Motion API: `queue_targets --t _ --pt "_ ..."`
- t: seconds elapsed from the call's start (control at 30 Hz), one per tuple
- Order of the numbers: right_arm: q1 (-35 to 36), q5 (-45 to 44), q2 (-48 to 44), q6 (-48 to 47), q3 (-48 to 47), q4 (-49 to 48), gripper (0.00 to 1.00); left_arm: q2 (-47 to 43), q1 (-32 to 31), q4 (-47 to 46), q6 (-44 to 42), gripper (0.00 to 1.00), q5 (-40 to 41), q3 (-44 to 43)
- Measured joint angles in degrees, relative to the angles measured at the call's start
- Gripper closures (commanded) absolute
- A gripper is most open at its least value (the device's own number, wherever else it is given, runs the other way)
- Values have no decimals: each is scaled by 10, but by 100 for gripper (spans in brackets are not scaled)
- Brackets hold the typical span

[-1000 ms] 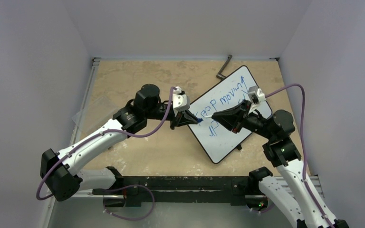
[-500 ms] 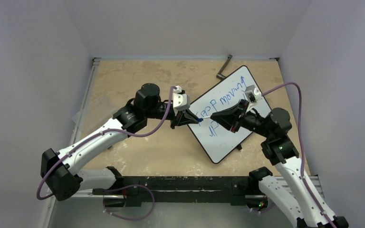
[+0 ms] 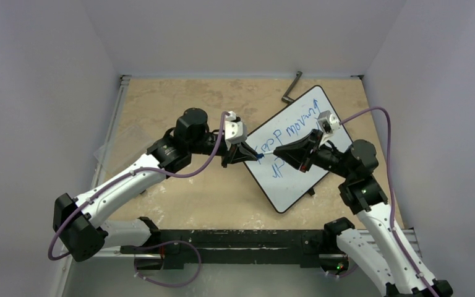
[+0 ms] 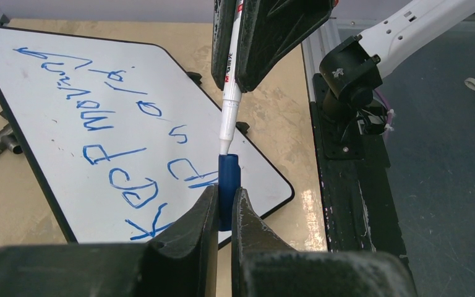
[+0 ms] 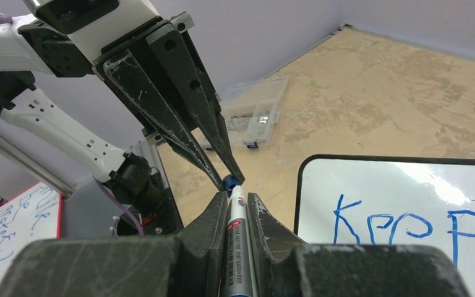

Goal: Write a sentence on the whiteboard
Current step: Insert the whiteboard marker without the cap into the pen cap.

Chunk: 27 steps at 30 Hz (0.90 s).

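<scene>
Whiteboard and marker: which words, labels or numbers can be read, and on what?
"Keep moving": the sentence, blue handwriting on the whiteboard.
The second line beside it: letters unclear.
Print on the marker: too small to read.
Handwriting on the red-rimmed board off the table: blurred.

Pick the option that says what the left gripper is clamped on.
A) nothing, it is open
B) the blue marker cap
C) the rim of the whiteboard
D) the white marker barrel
B: the left wrist view shows the left gripper shut on the blue cap, while the marker sits in the right gripper with its tip at the cap's mouth.
</scene>
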<state>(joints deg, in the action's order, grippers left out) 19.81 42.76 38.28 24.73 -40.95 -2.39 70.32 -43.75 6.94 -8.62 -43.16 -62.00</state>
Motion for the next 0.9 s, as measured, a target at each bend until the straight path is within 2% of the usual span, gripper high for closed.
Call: queue_targets --t 0.9 --pt "0 47 57 20 2 -18 100 35 2 -30 17 100 -31 -8"
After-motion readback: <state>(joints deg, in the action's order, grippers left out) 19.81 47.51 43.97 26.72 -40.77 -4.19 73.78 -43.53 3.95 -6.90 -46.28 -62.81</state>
